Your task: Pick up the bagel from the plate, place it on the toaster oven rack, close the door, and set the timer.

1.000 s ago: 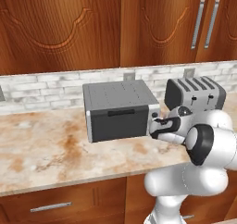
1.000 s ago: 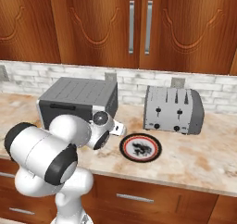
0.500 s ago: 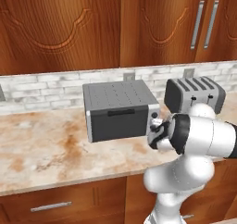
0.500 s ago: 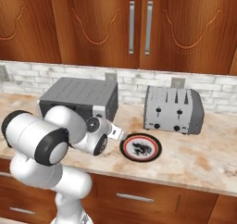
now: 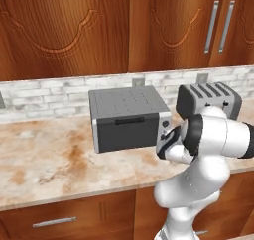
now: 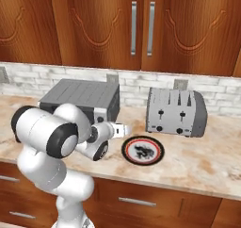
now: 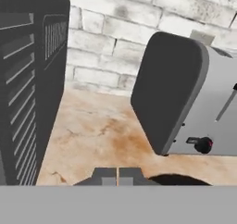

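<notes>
Right base view shows the counter (image 6: 202,161) bearing the toaster oven (image 6: 82,97) at left, its door (image 5: 128,131) up and closed, and a toaster (image 6: 176,111) at right. Nearer, between them, lies the plate (image 6: 143,150); no bagel can be made out on it. Just left of the plate, the gripper (image 6: 126,128) has its fingers pressed together, holding nothing.

Plate (image 6: 143,150) on marble counter (image 6: 207,163), in front of silver toaster (image 6: 176,111). Toaster oven (image 6: 82,97) left, behind white arm. Gripper (image 6: 125,129) just beside plate's left rim, fingers together.
</notes>
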Controlling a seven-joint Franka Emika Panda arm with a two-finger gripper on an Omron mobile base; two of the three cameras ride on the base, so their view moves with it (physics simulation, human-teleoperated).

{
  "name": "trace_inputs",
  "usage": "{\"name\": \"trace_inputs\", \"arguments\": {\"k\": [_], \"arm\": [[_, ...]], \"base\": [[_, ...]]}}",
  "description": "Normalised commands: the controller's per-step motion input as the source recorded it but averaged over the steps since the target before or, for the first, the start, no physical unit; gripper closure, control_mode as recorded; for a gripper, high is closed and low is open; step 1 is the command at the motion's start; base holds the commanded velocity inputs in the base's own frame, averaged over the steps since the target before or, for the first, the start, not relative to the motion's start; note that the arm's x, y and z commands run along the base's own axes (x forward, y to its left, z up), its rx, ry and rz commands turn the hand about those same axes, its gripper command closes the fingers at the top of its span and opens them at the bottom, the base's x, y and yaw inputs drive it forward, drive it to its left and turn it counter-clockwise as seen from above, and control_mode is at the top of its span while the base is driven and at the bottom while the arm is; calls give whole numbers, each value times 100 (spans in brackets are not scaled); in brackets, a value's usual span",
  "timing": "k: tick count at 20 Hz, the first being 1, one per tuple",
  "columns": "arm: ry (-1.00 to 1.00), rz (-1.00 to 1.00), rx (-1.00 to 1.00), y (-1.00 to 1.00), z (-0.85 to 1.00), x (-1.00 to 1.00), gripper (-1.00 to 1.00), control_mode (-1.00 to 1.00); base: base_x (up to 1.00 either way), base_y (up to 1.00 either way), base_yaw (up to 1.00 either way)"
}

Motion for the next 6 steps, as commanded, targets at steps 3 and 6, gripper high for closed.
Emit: {"name": "trace_inputs", "arguments": {"k": [3, 6], "arm": [[13, 0, 45, -100, 96, -31, 100, -100], [1, 0, 54, -100, 100, -60, 100, -100]], "base": [[0, 0, 0], [0, 0, 0]]}}
